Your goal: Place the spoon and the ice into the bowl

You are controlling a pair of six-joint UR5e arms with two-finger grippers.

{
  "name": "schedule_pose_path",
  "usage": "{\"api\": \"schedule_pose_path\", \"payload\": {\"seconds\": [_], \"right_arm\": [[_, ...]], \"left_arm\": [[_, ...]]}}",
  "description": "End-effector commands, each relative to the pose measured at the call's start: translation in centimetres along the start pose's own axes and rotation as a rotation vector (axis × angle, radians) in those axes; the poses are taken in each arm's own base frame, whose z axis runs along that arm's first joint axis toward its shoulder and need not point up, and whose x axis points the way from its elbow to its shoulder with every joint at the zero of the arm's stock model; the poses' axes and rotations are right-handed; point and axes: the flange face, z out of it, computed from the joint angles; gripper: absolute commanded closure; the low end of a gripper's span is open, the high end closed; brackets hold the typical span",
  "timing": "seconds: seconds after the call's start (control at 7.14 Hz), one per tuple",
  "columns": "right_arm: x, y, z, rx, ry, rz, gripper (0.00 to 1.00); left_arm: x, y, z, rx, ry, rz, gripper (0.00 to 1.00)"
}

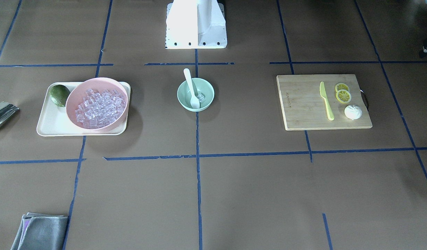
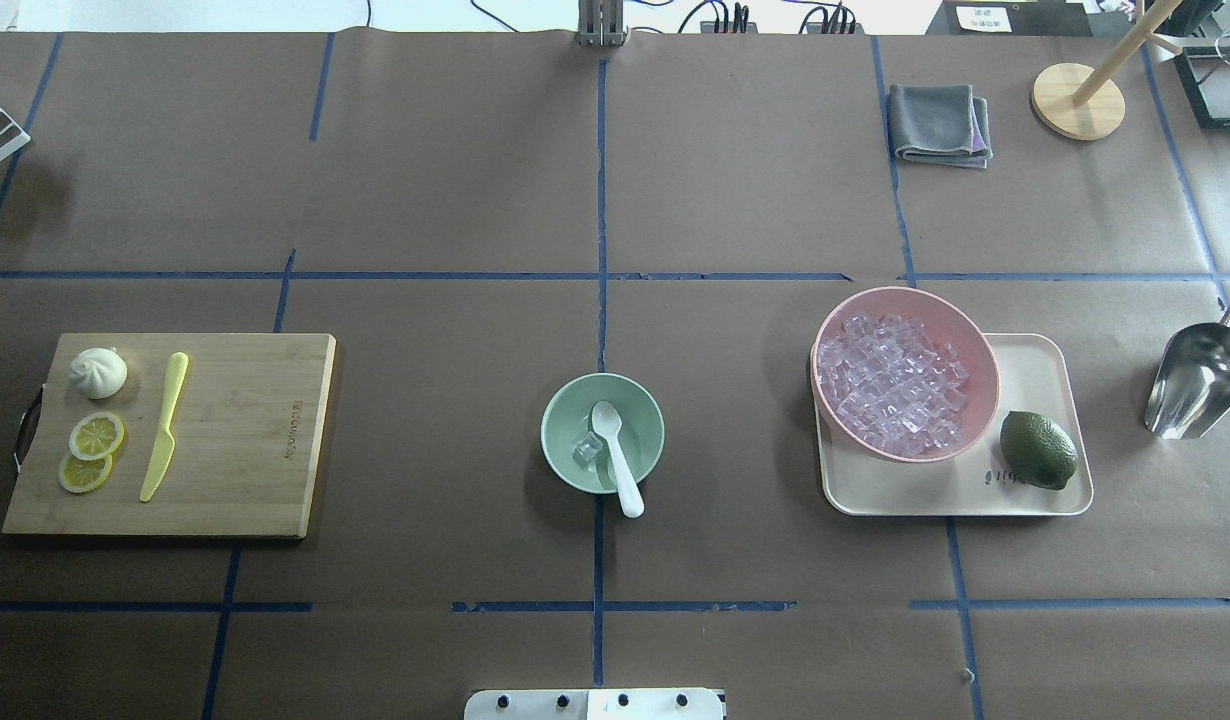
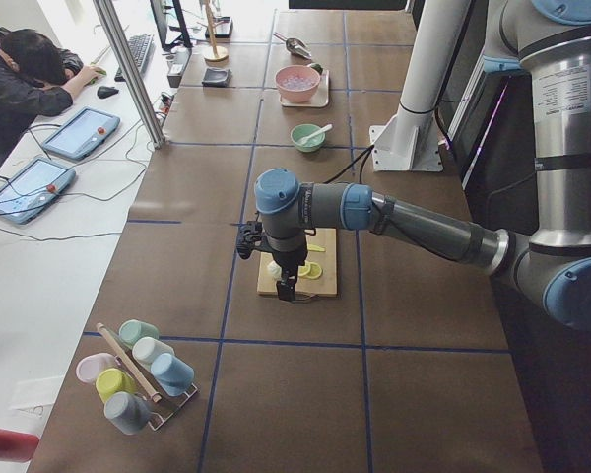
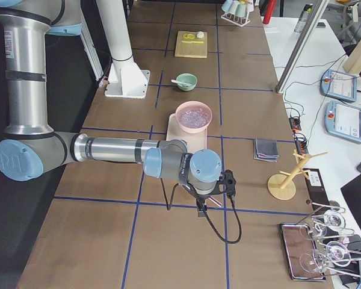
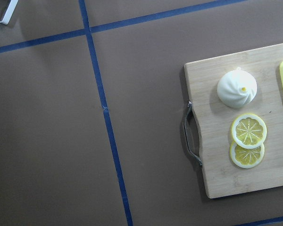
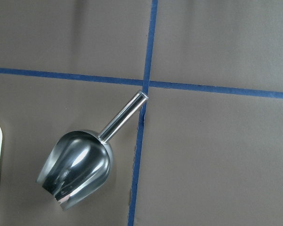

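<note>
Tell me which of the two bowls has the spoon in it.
The small green bowl; the spoon leans in it. The pink bowl holds only ice.

I get bright, even light, sharp focus; the bowl [image 1: 183,99] casts soft shadow; the robot base [image 1: 196,24] at twelve o'clock blows out white.

robotics lab: tape-gridded table [image 2: 455,170], teach pendants [image 3: 79,131], robot arm [image 3: 414,222]

Bun [image 5: 237,89], lemon slices [image 5: 248,140] on board [image 5: 273,174]
</note>
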Motion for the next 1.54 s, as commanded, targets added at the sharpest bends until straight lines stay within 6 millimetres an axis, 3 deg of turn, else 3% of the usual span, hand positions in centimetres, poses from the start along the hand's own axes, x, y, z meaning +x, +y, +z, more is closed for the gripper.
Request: {"api": "schedule_pose_path", "payload": {"seconds": [0.0, 0.28, 0.7, 0.84, 1.26, 1.4], "right_arm": [[0.5, 0.5, -0.2, 0.045, 0.070, -0.045, 0.00], [0.3, 0.6, -0.3, 0.069, 0.063, 0.047, 0.00], [-0.2, 0.6, -0.1, 0.067, 0.001, 0.059, 0.00], [-0.1, 0.6, -0.1, 0.066, 0.001, 0.060, 0.00], [0.1, 1.0, 0.2, 0.060, -0.002, 0.067, 0.00], [0.0, 1.0, 0.2, 0.062, -0.006, 0.065, 0.00]], "left_arm": [[0.0, 0.0, 0.0, 0.000, 0.000, 0.000, 0.00], [-0.1, 0.0, 0.2, -0.006, 0.001, -0.004, 0.00], [-2.4, 0.1, 2.4, -0.050, 0.009, -0.052, 0.00], [-4.3, -0.1, 2.0, -0.036, 0.008, -0.088, 0.00], [-9.9, -3.8, 2.5, -0.031, 0.016, -0.073, 0.00], [-11.5, -3.9, 4.1, -0.020, 0.015, -0.043, 0.00]]}}
